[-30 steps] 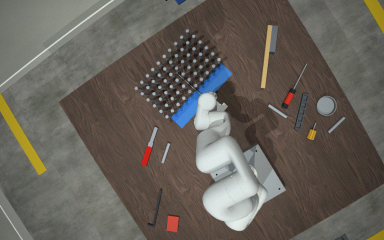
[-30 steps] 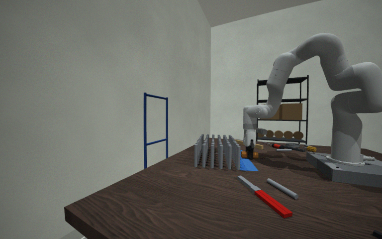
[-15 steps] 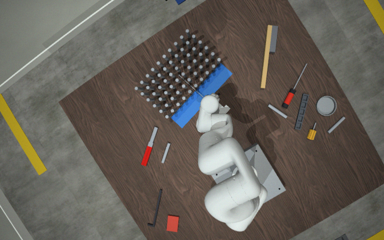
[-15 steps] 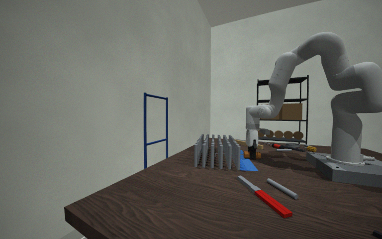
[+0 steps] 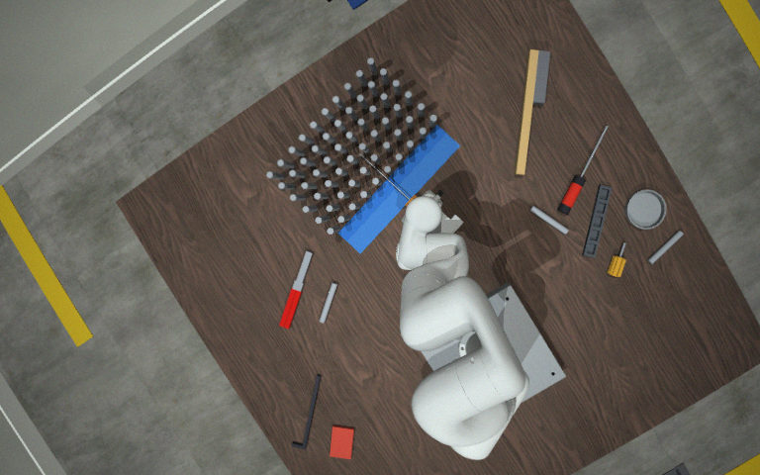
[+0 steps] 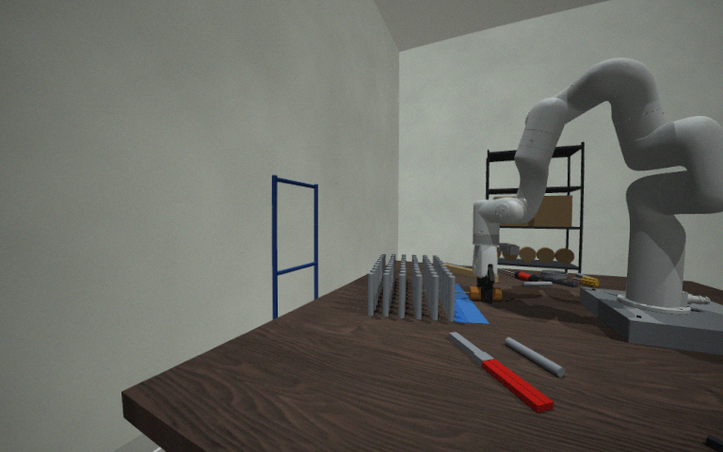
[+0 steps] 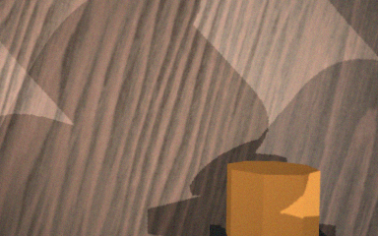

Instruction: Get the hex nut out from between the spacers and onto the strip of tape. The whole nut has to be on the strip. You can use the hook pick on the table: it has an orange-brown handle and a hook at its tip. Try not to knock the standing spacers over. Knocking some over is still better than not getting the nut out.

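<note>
The hex nut is not discernible among the grey upright cylindrical spacers (image 5: 351, 146). The blue tape strip (image 5: 400, 187) adjoins them on the dark wood tabletop (image 5: 224, 235). The tool (image 6: 486, 290) is closed on the orange-brown-handled hook pick (image 7: 272, 199), its shaft reaching between the spacers.
</note>
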`<state>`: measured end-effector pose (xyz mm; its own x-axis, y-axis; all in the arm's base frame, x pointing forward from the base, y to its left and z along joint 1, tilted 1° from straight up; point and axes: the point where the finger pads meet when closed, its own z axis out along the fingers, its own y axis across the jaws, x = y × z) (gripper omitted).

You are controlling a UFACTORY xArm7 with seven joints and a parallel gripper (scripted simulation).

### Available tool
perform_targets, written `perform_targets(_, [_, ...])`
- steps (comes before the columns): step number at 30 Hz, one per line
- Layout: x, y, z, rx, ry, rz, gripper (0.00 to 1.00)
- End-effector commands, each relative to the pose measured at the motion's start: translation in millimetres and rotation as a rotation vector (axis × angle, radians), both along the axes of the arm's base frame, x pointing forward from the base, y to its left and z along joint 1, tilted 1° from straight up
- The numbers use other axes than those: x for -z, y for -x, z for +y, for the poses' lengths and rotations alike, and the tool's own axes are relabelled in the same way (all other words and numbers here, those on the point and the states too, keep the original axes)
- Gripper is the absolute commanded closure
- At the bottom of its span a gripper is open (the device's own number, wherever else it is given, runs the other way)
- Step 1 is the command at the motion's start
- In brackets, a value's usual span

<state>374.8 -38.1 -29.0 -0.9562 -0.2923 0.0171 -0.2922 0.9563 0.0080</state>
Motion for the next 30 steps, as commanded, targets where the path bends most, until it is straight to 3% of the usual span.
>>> perform_targets(1, [-1,6,-2,0.0,0.0,-0.004,1.0])
perform_targets(30, [-2,67,-20,0.0,0.0,-0.004,1.0])
